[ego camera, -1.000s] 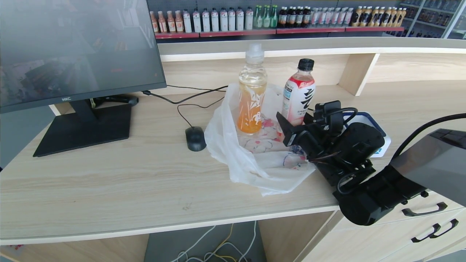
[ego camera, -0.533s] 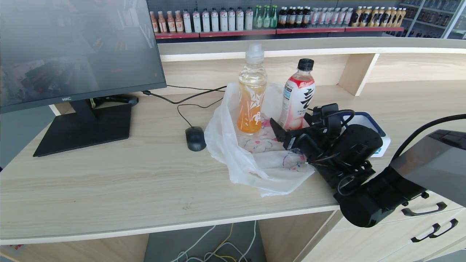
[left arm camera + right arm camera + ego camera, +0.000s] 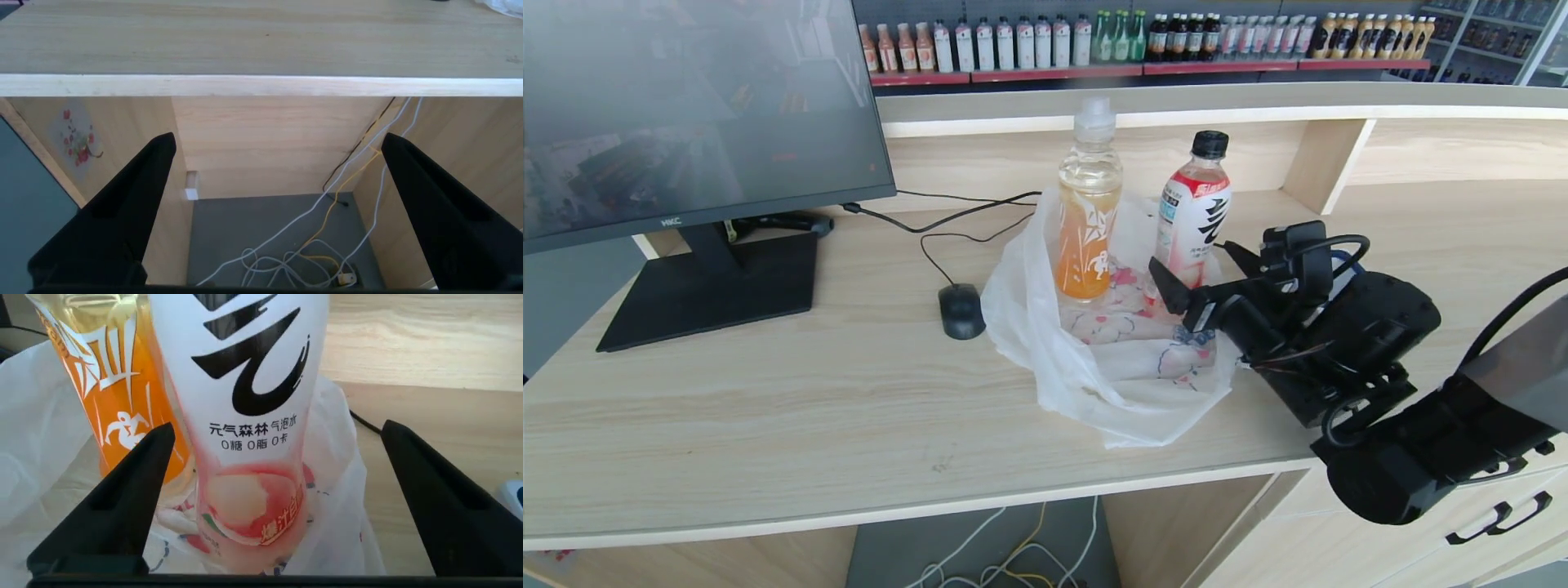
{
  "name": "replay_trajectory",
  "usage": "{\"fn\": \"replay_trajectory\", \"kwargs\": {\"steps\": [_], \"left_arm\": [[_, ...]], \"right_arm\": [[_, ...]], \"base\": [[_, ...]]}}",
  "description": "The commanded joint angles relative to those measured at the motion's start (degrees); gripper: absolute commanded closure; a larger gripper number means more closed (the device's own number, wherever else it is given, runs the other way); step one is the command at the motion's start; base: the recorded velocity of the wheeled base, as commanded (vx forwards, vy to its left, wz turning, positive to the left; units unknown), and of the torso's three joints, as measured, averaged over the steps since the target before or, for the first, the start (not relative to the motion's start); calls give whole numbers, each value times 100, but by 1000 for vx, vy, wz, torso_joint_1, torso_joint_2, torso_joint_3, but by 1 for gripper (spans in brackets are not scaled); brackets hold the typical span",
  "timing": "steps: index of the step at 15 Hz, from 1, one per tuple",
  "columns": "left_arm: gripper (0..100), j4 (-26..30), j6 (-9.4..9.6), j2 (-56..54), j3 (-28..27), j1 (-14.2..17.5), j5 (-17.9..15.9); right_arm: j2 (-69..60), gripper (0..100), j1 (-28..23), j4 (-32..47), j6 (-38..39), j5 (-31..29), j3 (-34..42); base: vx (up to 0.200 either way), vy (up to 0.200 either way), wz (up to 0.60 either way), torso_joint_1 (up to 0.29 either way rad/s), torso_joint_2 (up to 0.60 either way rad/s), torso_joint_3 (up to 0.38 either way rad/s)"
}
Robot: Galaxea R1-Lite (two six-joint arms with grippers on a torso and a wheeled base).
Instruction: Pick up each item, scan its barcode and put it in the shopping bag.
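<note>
At the shop counter (image 3: 809, 408), your right pincer (image 3: 1194, 263) is hanging wide open around the lower part of the pink bottle (image 3: 1196, 204), a finger on either side and apparently not touching it. The bottle is standing upright on the crumpled white shopping bag (image 3: 1045, 343), just beside the orange bottle (image 3: 1086, 220), which is sitting inside the bag. Your left pincer (image 3: 270, 212) is waiting in front of the counter, higher than its top, also spread wide and holding nothing, well apart from the goods. Both bottles are looking bagged, so the job is appearing close to done. It is not clear whether the pink bottle is sitting fully inside the bag or only on its folded edge, and nothing here is showing whether either barcode is scanned.
</note>
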Motion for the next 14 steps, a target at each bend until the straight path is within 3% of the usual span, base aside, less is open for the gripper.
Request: {"fn": "replay_trajectory", "kwargs": {"steps": [1,5,8,9,14], "left_arm": [[0,-1,0,-2,0,0,0],[0,-1,0,-2,0,0,0],[0,-1,0,-2,0,0,0],[0,-1,0,-2,0,0,0],[0,-1,79,-2,0,0,-9]], "right_arm": [[-786,0,-3,-19,12,3,489],[-2289,0,-20,-19,12,-6,1922],[-4776,0,-152,16,126,-15,4225],[-5374,0,-319,491,187,-32,4418],[-8318,0,-477,5412,214,196,4409]], "base": [[0,0,0,0,0,0],[0,0,0,0,0,0],[0,0,0,0,0,0],[0,0,0,0,0,0],[0,0,0,0,0,0]]}}
